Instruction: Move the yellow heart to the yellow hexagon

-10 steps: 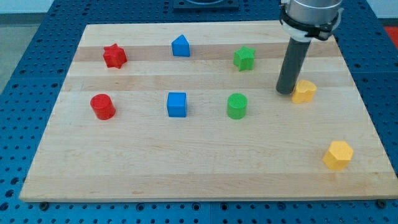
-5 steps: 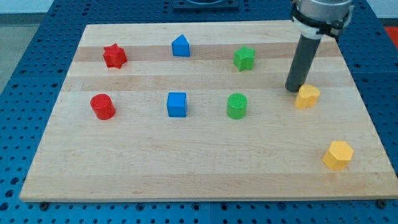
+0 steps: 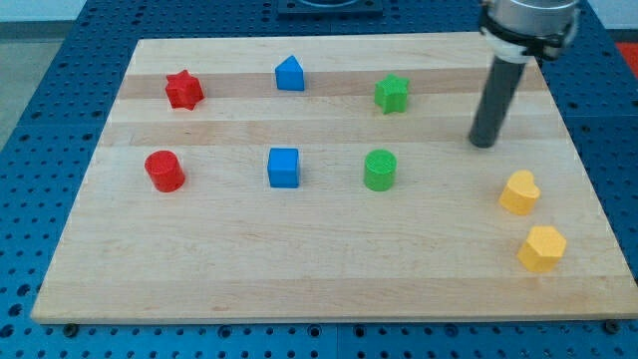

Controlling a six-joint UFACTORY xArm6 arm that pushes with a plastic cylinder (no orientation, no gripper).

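The yellow heart (image 3: 519, 191) lies on the wooden board near the view's right edge. The yellow hexagon (image 3: 541, 248) sits just below it and slightly to the right, a small gap between them. My tip (image 3: 482, 144) stands on the board above and to the left of the heart, clear of it, not touching any block.
A red star (image 3: 183, 90), a blue house-shaped block (image 3: 289, 73) and a green star (image 3: 392, 94) line the upper row. A red cylinder (image 3: 163, 171), a blue cube (image 3: 283, 167) and a green cylinder (image 3: 380, 170) line the middle row. The board's right edge (image 3: 581, 170) is close to the yellow blocks.
The yellow heart has slid down and right, from beside my tip to just above the yellow hexagon. My tip has shifted slightly right and now stands apart from the heart.
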